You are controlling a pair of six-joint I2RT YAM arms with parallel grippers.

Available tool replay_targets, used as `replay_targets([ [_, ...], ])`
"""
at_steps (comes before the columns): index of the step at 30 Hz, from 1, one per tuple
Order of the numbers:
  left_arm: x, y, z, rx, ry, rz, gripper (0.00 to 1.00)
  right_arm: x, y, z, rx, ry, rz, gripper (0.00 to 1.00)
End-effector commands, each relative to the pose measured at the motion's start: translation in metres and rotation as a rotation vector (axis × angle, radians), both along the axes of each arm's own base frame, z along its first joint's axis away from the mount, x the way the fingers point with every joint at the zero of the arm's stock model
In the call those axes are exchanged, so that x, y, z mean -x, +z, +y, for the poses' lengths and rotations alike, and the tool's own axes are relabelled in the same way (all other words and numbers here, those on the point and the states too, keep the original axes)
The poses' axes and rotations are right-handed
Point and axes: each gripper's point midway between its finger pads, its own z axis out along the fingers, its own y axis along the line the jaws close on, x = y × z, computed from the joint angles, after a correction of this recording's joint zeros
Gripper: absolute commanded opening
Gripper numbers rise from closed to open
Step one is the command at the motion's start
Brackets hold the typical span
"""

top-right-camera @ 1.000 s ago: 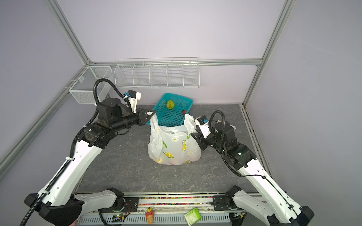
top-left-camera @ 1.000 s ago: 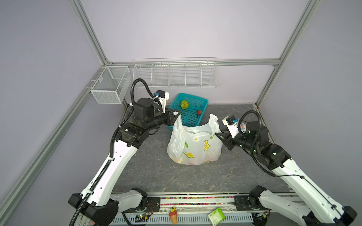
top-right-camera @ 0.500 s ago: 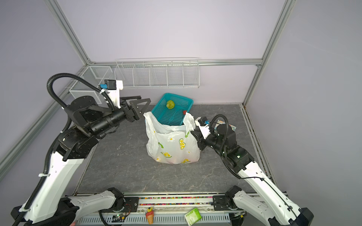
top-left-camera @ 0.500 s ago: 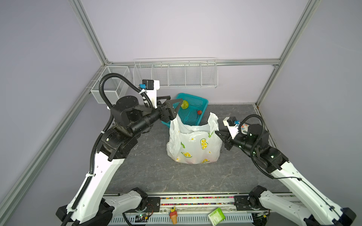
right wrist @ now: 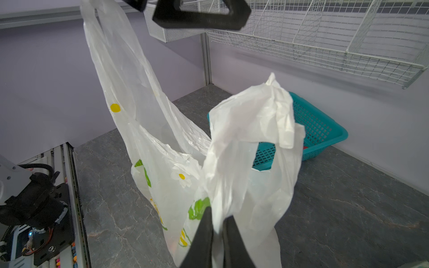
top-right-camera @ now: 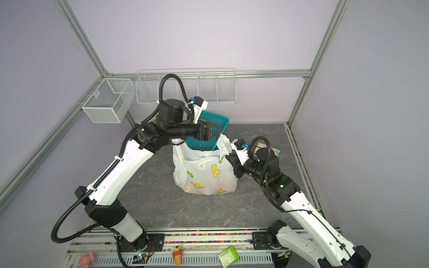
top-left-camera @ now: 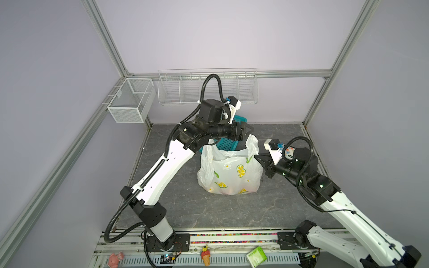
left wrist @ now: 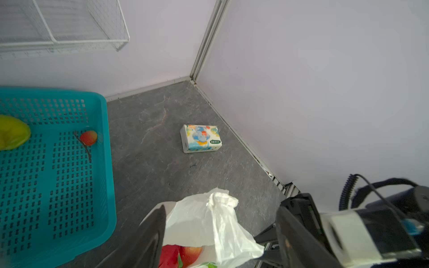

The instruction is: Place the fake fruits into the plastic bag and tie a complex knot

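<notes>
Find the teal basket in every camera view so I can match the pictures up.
In a top view: teal basket at the back centre, mostly hidden by the left arm.
In a top view: the basket, same spot, far corner clear.
Left wrist view: the basket close up, beside the plastic bag.
Right wrist view: the basket behind the plastic bag, by the wall.
Shared landmark: the plastic bag.

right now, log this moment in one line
left claw open over plastic bag | right claw shut on its handle | teal basket holds green fruit, red fruit
</notes>
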Motion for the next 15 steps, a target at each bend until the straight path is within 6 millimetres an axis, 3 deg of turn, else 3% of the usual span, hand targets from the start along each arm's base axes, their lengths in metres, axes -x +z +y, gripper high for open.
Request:
replay_targets([
  [1, 0.019, 0.001, -0.008, 0.007, -0.090, 0.062, 0.77, 0.001, 0.004, -0.001, -0.013, 0.007, -0.035, 0.12],
  [7, 0.013, -0.016, -0.025, 0.008, -0.124, 0.112, 0.72, 0.002, 0.004, -0.001, -0.012, 0.005, -0.036, 0.12],
  [15, 0.009, -0.027, -0.035, -0.001, -0.148, 0.140, 0.49, 0.002, 0.003, -0.002, -0.008, 0.002, -0.034, 0.12],
])
